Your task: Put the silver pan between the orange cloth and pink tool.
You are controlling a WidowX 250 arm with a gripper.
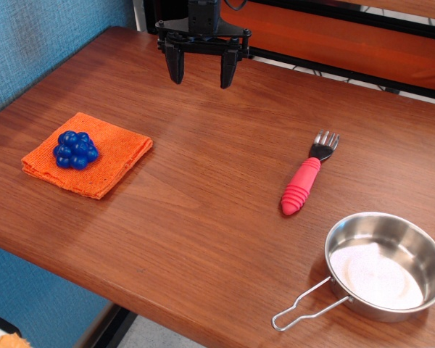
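Pan (386, 265) at 5 o'clock, below the fork (304, 181); cloth (87, 154) at 9. Gripper (201, 72) at 12, jaws spread, empty. Pan prob. light, stiff, slick steel; grab rim, not thin wire handle.

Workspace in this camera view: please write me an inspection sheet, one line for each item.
Surface: wooden table, brown.
Job's things: silver pan at front right, handle toward the front left; orange cloth at left, folded; pink fork right of centre, tines pointing away.
Clutter: blue bumpy ball resting on the cloth.
Grippers: gripper open, holding nothing, above the table's far edge.
Cables: dark cable behind the gripper.
Surroundings: blue wall at left, orange panel behind.
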